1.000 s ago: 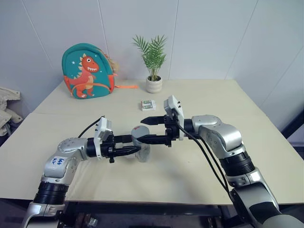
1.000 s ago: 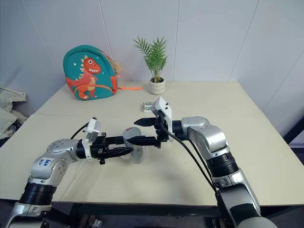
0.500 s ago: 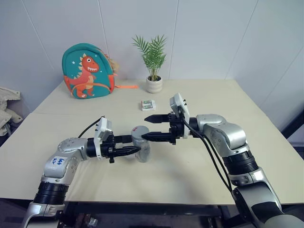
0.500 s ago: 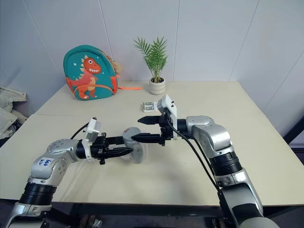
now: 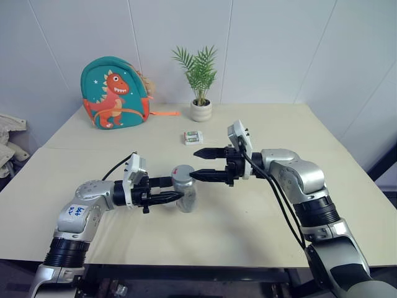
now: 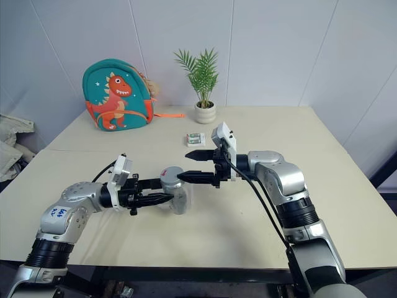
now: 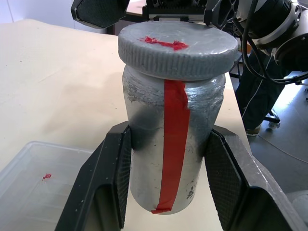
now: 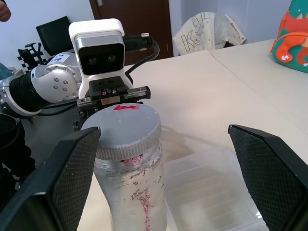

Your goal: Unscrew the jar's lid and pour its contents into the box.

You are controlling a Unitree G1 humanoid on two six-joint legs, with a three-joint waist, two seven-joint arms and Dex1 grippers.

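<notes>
The silvery-grey jar [image 5: 185, 194] with a red strip [image 7: 174, 144] hangs upright just above the table, and my left gripper [image 5: 178, 190] is shut on its body. Its grey lid [image 7: 178, 50] sits on top with a red mark. My right gripper [image 5: 193, 165] is open and level. Its fingertips stand just right of the lid, one higher and one at lid height, and grip nothing. The wide right fingers [image 8: 72, 168] frame the lid [image 8: 126, 126]. The clear box [image 8: 211, 183] lies on the table beneath and beside the jar. The contents are hidden inside the jar.
A dinosaur backpack [image 5: 113, 92] and a potted plant [image 5: 200, 74] stand at the table's far edge. A small white-and-green packet [image 5: 193, 137] lies behind the grippers. Pale cloth [image 5: 9, 139] lies off the table's left side.
My right gripper has drawn back a little to the right, so its open fingers no longer straddle the lid. The left gripper and the jar have stayed still.
</notes>
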